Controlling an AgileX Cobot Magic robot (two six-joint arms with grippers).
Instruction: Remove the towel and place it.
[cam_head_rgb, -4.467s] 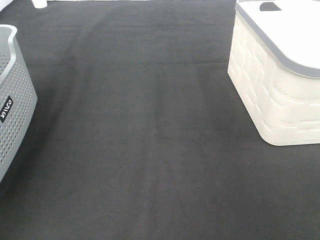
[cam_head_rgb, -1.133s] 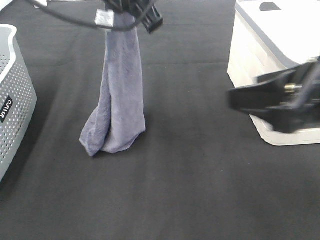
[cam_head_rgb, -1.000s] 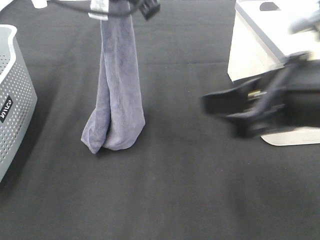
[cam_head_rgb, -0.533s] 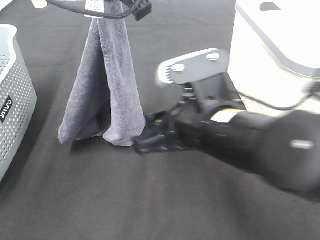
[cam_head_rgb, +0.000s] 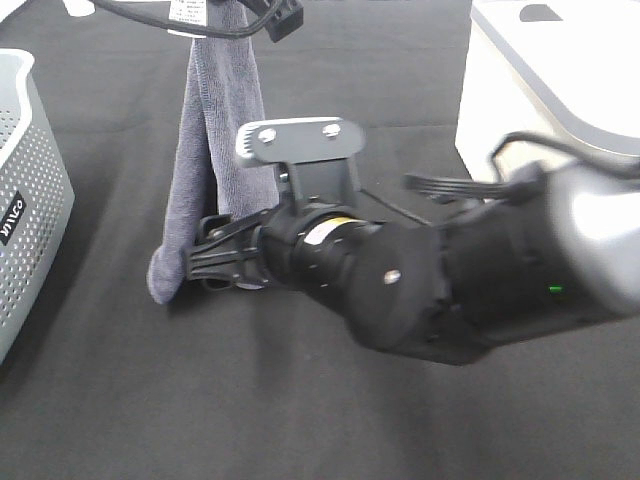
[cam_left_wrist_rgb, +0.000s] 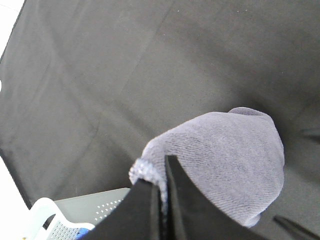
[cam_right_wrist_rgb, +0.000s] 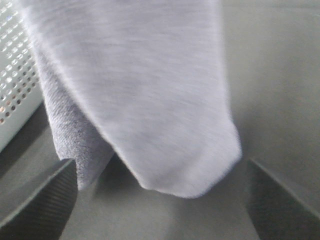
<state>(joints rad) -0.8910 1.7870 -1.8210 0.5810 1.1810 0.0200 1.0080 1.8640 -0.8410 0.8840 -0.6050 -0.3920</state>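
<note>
The grey-purple towel (cam_head_rgb: 216, 120) hangs in a long fold from my left gripper (cam_head_rgb: 240, 10) at the top edge of the high view, its lower end near the black tabletop. In the left wrist view the left gripper (cam_left_wrist_rgb: 157, 192) is shut on the towel's top (cam_left_wrist_rgb: 225, 160). My right gripper (cam_head_rgb: 200, 265) has reached across to the towel's lower end. In the right wrist view the right gripper (cam_right_wrist_rgb: 160, 200) is open, one finger (cam_right_wrist_rgb: 40, 200) on each side, with the towel's hanging end (cam_right_wrist_rgb: 140, 90) between and just ahead of them.
A grey perforated basket (cam_head_rgb: 30, 190) stands at the left edge; it also shows in the left wrist view (cam_left_wrist_rgb: 70, 220) and right wrist view (cam_right_wrist_rgb: 15, 75). A white bin with a grey-rimmed lid (cam_head_rgb: 540, 70) stands at the back right. Black cloth (cam_head_rgb: 250, 420) covers the table.
My right arm has swung in from the right and across to the towel's lower end. The towel's lower end has drawn in narrower. The left gripper still holds it up.
</note>
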